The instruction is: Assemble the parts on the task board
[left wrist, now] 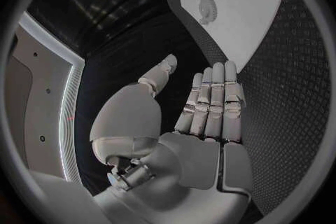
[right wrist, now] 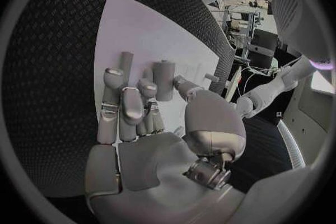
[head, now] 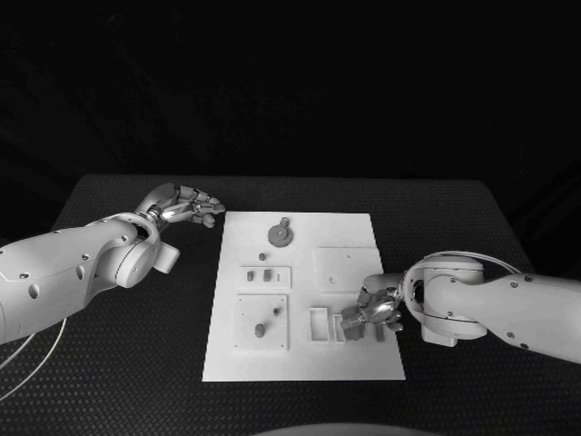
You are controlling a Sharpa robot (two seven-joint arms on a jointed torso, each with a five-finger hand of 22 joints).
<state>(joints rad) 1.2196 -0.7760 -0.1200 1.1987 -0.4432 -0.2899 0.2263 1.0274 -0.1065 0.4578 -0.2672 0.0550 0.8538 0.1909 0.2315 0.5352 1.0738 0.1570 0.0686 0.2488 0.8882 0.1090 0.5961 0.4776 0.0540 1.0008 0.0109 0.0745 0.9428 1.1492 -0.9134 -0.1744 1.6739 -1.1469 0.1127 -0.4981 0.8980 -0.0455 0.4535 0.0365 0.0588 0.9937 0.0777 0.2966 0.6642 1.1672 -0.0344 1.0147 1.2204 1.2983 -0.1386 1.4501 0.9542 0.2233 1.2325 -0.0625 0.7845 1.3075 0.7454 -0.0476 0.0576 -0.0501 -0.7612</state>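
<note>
Black table (head: 107,363); white task board (head: 304,363), grey parts (head: 280,235); left hand (head: 183,205) spread; right hand (head: 376,309) most likely holding a part

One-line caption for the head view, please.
Right hand reaches onto the white rectangular task board among small grey parts; left hand hovers beside its far corner.

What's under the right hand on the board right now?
The right hand lies over the task board's near right corner, fingers down among upright grey parts beside a small white holder. The hand most likely holds a part.
</note>
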